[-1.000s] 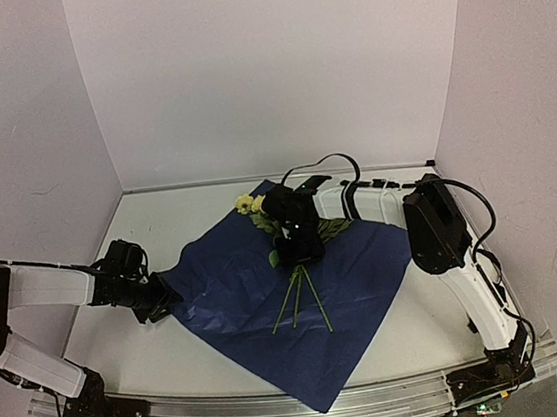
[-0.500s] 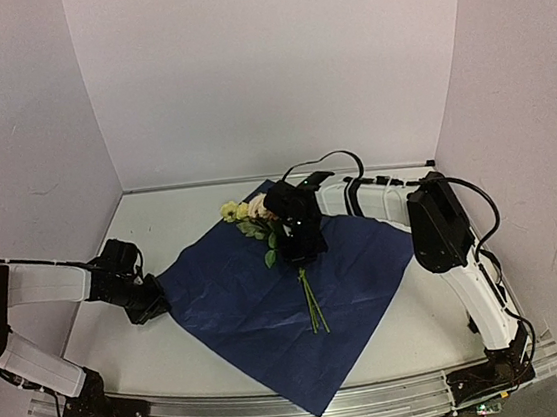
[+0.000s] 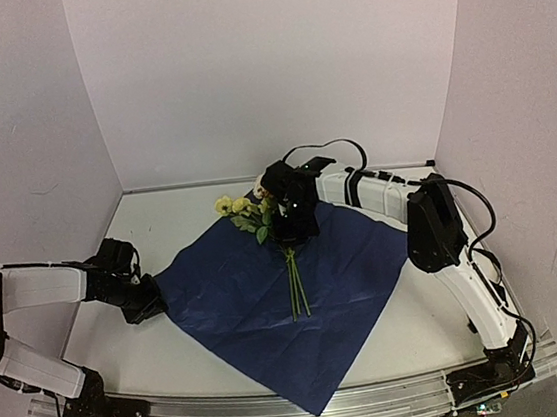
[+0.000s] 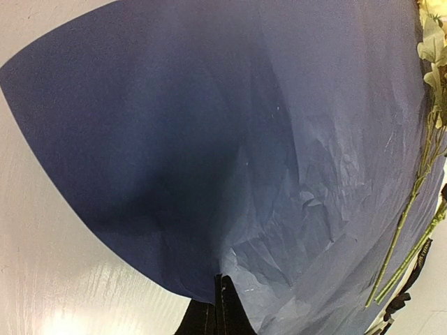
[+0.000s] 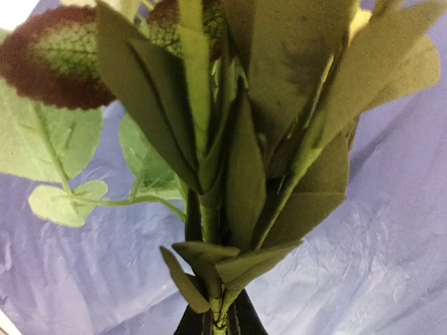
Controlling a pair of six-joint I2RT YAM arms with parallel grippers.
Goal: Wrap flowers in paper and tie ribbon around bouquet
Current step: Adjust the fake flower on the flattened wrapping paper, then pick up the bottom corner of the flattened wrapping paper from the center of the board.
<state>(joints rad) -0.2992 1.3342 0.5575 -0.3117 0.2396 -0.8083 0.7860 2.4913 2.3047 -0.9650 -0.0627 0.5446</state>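
The paper (image 3: 239, 304) lies spread as a dark blue diamond on the table; in the left wrist view the paper (image 4: 209, 139) fills most of the frame. My left gripper (image 3: 154, 305) is shut on its left corner, fingertips (image 4: 234, 317) pinching the edge. My right gripper (image 3: 292, 231) is shut on the flowers (image 3: 236, 206) just under the leaves, near the sheet's far corner. Their stems (image 3: 294, 282) trail down onto the paper. In the right wrist view green leaves (image 5: 265, 139) crowd the frame above the closed fingers (image 5: 246, 324). Its black fingertips show beside the stems (image 4: 405, 230).
White walls close in the table (image 3: 159, 217) at the back and on both sides. A metal rail (image 3: 282, 414) with the arm bases runs along the near edge. The paper's near corner reaches almost to that rail.
Both grippers have shut, the left on the paper's corner, the right on the flowers. The right gripper has moved the bunch back; the splayed stems now lie together. The left drew back leftward.
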